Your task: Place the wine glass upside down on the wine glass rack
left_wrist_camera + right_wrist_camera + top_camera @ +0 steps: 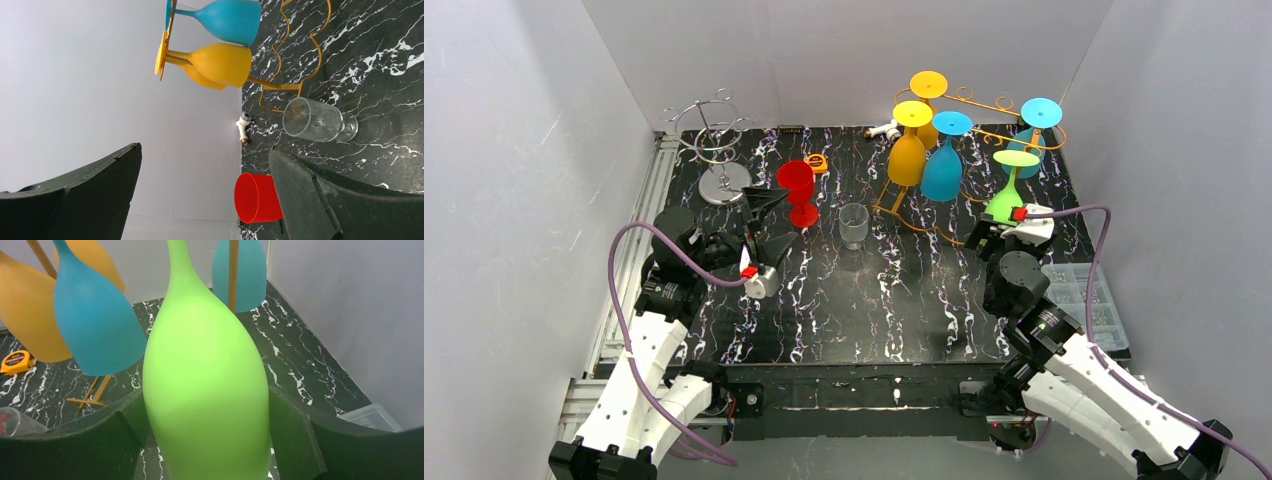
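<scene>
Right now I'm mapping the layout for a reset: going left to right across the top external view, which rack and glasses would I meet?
Silver rack → red wine glass → clear glass → yellow wine glass → blue wine glass → green wine glass.

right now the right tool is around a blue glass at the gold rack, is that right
Not quite. The right tool is around the green glass, not a blue one, at the gold rack. The right wrist view shows it.
</scene>
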Action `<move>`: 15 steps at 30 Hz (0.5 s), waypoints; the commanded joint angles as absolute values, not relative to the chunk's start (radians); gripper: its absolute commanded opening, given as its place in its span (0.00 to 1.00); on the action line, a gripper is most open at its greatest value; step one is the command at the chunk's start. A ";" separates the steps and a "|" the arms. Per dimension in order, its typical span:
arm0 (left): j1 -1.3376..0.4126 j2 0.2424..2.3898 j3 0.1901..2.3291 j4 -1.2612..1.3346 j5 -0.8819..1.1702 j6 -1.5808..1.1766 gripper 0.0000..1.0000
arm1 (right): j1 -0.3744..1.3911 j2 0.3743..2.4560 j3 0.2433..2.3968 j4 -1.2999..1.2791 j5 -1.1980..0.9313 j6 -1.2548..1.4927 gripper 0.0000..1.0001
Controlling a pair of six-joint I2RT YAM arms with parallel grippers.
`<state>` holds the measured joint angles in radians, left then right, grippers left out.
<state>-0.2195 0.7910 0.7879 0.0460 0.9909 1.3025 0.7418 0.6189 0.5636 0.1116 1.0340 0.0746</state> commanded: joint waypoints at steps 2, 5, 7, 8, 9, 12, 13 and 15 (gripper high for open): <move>-0.218 0.799 0.849 -0.030 1.014 1.351 0.98 | 0.716 0.624 0.551 0.208 1.069 0.091 0.16; -0.218 0.805 0.852 -0.066 1.005 1.389 0.98 | 0.700 0.642 0.548 0.230 1.069 0.095 0.16; -0.218 0.802 0.861 -0.106 1.009 1.407 0.98 | 0.686 0.633 0.536 0.252 1.046 0.103 0.16; -0.218 0.799 0.867 -0.134 1.011 1.424 0.98 | 0.676 0.625 0.529 0.262 1.030 0.107 0.16; -0.218 0.797 0.870 -0.157 1.012 1.442 0.98 | 0.671 0.618 0.523 0.265 1.013 0.113 0.15; -0.218 0.789 0.861 -0.167 1.012 1.461 0.98 | 0.647 0.586 0.514 0.269 0.940 0.125 0.16; -0.218 0.789 0.859 -0.163 1.010 1.461 0.98 | 0.636 0.577 0.516 0.265 0.913 0.126 0.16; -0.218 0.793 0.853 -0.138 1.005 1.440 0.98 | 0.617 0.561 0.535 0.223 0.865 0.146 0.21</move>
<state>-0.2195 0.8021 0.8337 -0.1265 0.9894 1.4288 0.6479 0.6022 0.5083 0.1825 0.9585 0.1032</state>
